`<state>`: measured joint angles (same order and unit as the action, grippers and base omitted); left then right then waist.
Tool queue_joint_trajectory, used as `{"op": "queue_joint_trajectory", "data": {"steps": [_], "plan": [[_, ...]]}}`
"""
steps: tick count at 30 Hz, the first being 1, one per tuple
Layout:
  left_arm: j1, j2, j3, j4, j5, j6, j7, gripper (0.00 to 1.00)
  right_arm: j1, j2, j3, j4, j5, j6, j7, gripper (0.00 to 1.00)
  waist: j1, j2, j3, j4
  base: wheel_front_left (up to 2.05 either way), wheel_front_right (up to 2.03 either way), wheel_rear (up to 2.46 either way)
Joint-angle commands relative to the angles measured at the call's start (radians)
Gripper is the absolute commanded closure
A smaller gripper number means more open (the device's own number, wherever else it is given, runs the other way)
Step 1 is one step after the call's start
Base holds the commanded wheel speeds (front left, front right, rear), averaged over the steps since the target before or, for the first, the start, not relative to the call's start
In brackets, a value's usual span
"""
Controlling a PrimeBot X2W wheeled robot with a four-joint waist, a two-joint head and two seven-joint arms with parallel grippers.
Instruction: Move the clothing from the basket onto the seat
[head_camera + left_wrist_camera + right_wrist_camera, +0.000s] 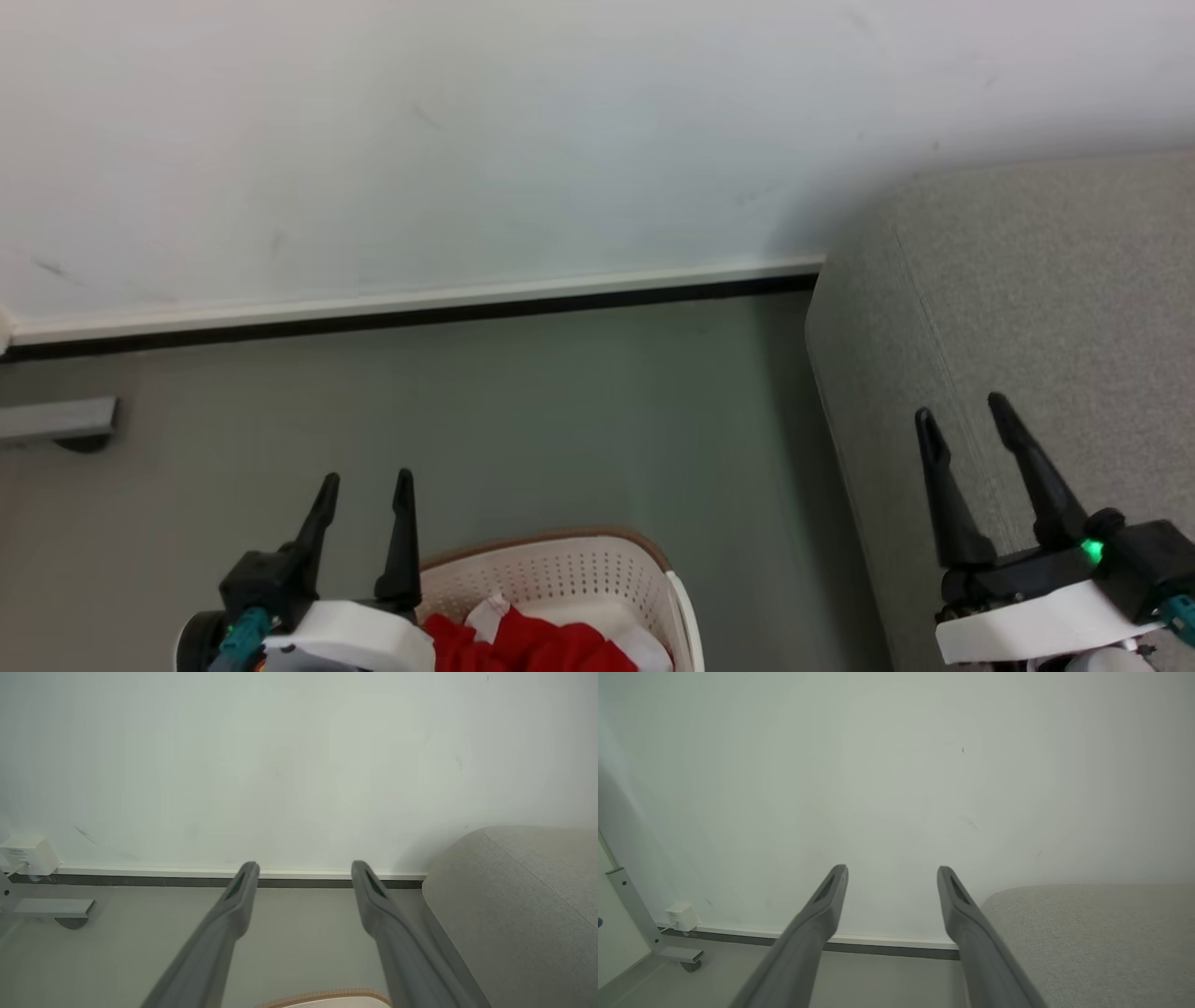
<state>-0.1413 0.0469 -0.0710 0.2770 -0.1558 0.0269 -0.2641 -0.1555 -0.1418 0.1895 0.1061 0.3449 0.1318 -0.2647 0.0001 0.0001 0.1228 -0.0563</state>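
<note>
Head view: the clothing (551, 644) is seen lying in the basket (560, 569) at the lower edge, just to the right of and below the left gripper (366, 478), which is the nearer one and is held spread wide with nothing in it. The right gripper (962, 408), equally spread and empty, is seen against the seat (1027, 308), well to the right. The garment's long axis cannot be judged, most of it being cut off, and no lettering or label is legible.
</note>
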Motion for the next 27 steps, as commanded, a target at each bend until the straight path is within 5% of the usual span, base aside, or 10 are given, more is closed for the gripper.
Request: {"op": "queue_joint_trajectory", "data": {"steps": [1,27], "plan": [[-0.021,0.006,-0.003,0.016,-0.02,0.005,-0.001,0.0,-0.018,-0.008,-0.01,-0.008,0.006,-0.002,0.001,0.0,-0.0001,-0.0001,0.043,-0.018,0.0,0.0,0.0],[-0.412,0.022,-0.122,0.762,-0.014,-0.114,0.017,0.0,-0.211,0.027,-0.07,-0.143,0.038,-0.002,0.001,0.0,-0.0001,-0.0001,0.41,-0.152,0.0,0.0,0.0]]}}
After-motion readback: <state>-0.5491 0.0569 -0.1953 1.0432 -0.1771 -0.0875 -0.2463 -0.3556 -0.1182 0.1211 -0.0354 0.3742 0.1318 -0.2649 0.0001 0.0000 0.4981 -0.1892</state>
